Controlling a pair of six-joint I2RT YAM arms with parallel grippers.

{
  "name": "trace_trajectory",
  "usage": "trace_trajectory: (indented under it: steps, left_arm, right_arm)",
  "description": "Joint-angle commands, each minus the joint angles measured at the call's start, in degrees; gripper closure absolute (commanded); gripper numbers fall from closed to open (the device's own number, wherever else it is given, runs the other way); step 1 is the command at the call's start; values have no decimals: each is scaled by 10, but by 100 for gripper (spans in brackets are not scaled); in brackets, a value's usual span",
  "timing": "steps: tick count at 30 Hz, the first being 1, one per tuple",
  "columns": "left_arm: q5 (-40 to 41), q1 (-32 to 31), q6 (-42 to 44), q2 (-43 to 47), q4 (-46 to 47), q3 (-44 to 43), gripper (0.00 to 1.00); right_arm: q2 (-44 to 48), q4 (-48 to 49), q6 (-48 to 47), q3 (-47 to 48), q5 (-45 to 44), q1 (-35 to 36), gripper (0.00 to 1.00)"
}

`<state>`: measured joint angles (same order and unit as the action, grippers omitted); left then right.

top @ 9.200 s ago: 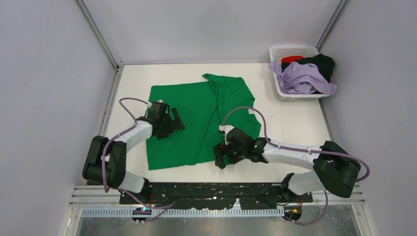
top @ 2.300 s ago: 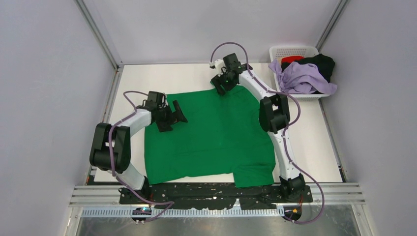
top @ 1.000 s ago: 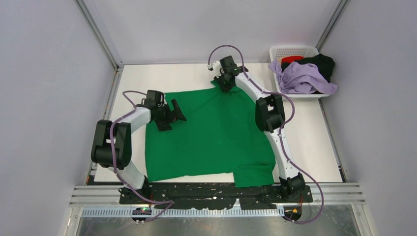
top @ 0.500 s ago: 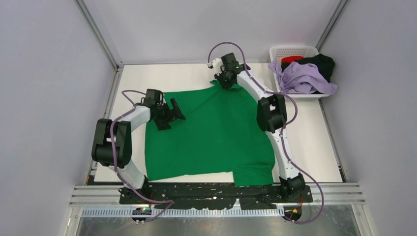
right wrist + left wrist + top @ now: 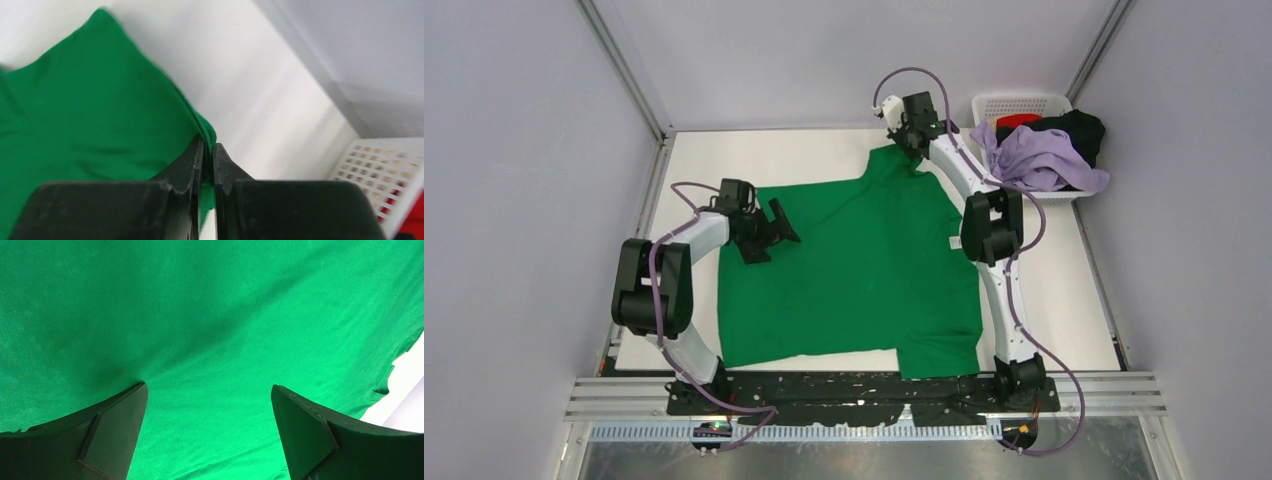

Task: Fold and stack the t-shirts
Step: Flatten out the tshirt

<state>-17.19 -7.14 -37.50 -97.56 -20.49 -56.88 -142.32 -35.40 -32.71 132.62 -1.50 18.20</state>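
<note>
The green t-shirt [image 5: 864, 260] lies spread flat over the middle of the white table [image 5: 754, 150]. Its near hem lies close to the arms' bases, and one far corner is drawn up toward the back wall. At that corner the right gripper [image 5: 914, 138] is clamped on the cloth, and its wrist view shows a fold of green caught between the two black fingers [image 5: 185, 170]. The right arm stretches along the shirt's right edge and covers part of it. Over the shirt's left side hangs the left gripper [image 5: 774, 237], jaws spread wide and grasping nothing; I cannot tell whether its tips touch the fabric. In the far right corner, just beside the right arm, stands a white slotted basket [image 5: 994, 105]. It is heaped with a lavender shirt [image 5: 1039, 160] spilling over the near rim, a black one [image 5: 1079, 130] behind it and a bit of red [image 5: 1019, 120] at the back.
</note>
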Motion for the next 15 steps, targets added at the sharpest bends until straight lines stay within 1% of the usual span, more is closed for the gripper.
trace_trajectory:
  steps: [1, 2, 3, 4, 7, 8, 9, 11, 12, 13, 14, 15]
  left_arm:
    - [28, 8, 10, -18, -17, 2, 0]
    - [27, 9, 10, -19, -18, 1, 0]
    - [27, 8, 11, -18, -18, 0, 0]
    - [26, 9, 12, -17, -17, 0, 1]
    - [22, 8, 13, -11, -12, 5, 1]
    - [22, 9, 14, -9, -11, 5, 0]
    - [20, 8, 15, -7, -10, 5, 0]
    - [16, 8, 18, -4, -9, 6, 0]
    - [15, 9, 18, -2, -9, 7, 1]
    - [14, 9, 19, -1, -8, 7, 1]
    - [13, 8, 18, 1, -7, 8, 1]
    - [11, 9, 18, 3, -5, 7, 0]
  right_arm:
    - [3, 140, -34, 9, -88, -4, 89]
    - [-2, 187, -44, 4, -102, -5, 89]
    - [-12, 207, -51, 3, -104, -5, 88]
    - [-17, 247, -66, 1, -105, -6, 87]
    - [-36, 357, -99, -14, -97, -5, 85]
    - [-40, 377, -111, -19, -91, -6, 84]
    - [-49, 406, -116, -19, -83, -6, 80]
    - [-58, 434, -131, -19, -79, -6, 59]
    - [-60, 440, -130, -19, -82, -5, 34]
    - [-59, 448, -126, -15, -92, -6, 24]
    - [-57, 450, -123, -14, -99, -6, 11]
    - [-54, 454, -114, -13, -112, -5, 6]
